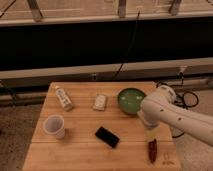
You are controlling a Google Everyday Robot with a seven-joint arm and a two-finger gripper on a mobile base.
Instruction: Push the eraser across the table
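The eraser [107, 136] is a flat black block lying at an angle on the table [80, 155], front of centre. My white arm reaches in from the right, passing just in front of the green bowl. My gripper [150, 133] hangs at its end over the table's right part, right of the eraser and apart from it, just above the dark red elongated thing [152, 150]. Nothing shows in the gripper.
A green bowl [130, 99] stands at the back right, partly behind my arm. A pale whitish block [100, 102] lies at the back centre, a small bottle [63, 98] at the back left, a white cup [54, 126] at the left. Cables trail on the floor to the right.
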